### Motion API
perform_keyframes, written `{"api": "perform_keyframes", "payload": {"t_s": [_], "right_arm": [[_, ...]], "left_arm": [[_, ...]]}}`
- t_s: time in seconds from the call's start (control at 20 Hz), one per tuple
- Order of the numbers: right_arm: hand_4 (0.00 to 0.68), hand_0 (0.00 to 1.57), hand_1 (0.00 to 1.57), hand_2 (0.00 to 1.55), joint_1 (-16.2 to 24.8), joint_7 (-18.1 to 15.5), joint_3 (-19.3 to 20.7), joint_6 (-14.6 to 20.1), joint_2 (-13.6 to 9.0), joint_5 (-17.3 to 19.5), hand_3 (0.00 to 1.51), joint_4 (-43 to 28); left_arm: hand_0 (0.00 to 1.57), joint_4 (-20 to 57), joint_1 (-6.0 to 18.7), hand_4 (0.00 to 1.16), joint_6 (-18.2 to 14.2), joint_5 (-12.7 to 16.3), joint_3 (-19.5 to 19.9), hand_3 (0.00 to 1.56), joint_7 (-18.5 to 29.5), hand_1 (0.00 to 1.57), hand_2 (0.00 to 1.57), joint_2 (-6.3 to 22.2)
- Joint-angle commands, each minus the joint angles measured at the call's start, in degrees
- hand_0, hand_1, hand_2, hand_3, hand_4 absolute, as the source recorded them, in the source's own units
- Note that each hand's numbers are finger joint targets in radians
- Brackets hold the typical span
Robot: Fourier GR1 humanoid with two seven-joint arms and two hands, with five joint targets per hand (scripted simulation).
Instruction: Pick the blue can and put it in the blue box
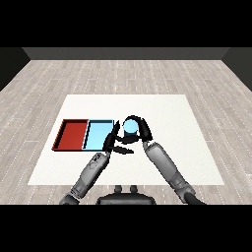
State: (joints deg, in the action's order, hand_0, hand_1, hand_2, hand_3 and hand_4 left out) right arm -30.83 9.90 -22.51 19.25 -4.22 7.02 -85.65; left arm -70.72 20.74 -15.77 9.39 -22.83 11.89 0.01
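Blue can point(130, 127) upright, just right of light blue tray point(98, 134), outside it. Right hand point(141, 128) curled round can. Left hand point(112, 140) at tray's near right corner, fingers relaxed, holding nothing. Red tray point(72, 134) left of blue, touching. White table point(187, 147) beneath.

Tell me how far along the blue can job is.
Done: the right hand is curled round the blue can. In hand: the can sits just right of the light blue tray, not in it. Left: carrying it over and releasing it there.
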Motion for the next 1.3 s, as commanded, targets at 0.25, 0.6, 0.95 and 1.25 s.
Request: {"api": "perform_keyframes", "payload": {"t_s": [0.25,0.6,0.95,1.25], "right_arm": [[0.544,1.5,1.5,1.46,3.79,2.46,-2.76,-0.29,4.14,6.13,1.38,-3.31],[0.556,1.48,1.48,1.45,1.82,1.44,-1.82,-2.59,4.2,4.06,1.38,-2.93],[0.569,1.54,1.54,1.47,-1.95,-2.34,-5.83,2.23,4.21,-0.58,1.38,4.17],[0.56,1.47,1.47,1.45,1.88,2.41,-5.3,0.66,4.21,1.45,1.38,-3.61]], "left_arm": [[0.0,5.59,6.42,0.0,-0.76,4.23,0.23,0.0,0.01,0.0,0.0,-0.01],[0.0,-2.54,1.69,0.0,1.87,3.42,-1.47,0.0,-0.18,0.0,0.0,-0.01],[0.0,4.69,7.3,0.63,-10.91,7.53,-6.94,0.0,2.08,0.0,0.0,0.0],[1.57,5.04,7.02,1.15,-11.96,10.64,-9.13,1.51,3.13,1.57,1.57,0.0]]}}
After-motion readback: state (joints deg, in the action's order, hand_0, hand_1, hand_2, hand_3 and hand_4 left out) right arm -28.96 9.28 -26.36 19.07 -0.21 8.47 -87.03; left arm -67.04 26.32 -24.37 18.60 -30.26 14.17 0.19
